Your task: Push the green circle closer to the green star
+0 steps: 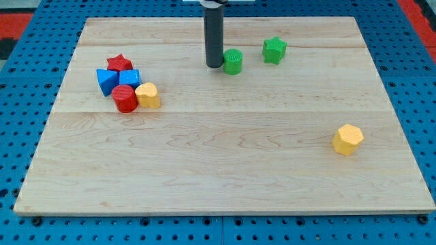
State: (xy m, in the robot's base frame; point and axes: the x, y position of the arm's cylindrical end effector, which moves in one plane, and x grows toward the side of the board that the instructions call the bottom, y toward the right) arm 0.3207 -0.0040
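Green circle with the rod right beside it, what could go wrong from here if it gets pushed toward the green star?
1. My tip sits at the left side of the green circle, while the green star lies right and slightly higher in the view; an off-centre push could let the round block roll off the tip.
2. The gap is short, so pushing too far may knock the star away.

Red star (119, 62), two blue blocks (106, 80), red cylinder (125, 99), two yellow blocks (148, 95) on wooden board (218, 170).
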